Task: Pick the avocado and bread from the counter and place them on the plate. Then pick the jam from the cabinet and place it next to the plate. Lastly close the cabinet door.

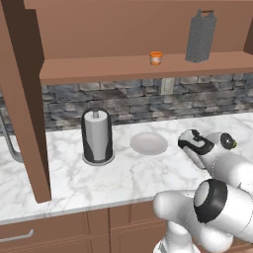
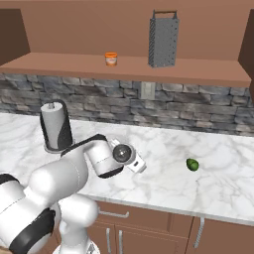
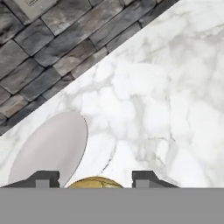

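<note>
Plate (image 1: pixel 148 143) bare, nothing delivered yet. I've got the bread (image 3: pixel 95 182) sitting between the fingers of my gripper (image 3: pixel 95 178), jaws narrowed around it, just beside the plate rim. Avocado (image 2: pixel 192 164) lies on the counter (image 2: pixel 163 149), well off right. Jam (image 1: pixel 156 58) waits in the open cabinet (image 1: pixel 138 66); door unshut

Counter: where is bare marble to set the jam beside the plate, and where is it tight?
Bare marble lies in front of the plate, toward the counter edge, and between the arm and the avocado. It is tight on the plate's left by the paper-towel holder, and on its right, where the gripper holds the bread.
</note>
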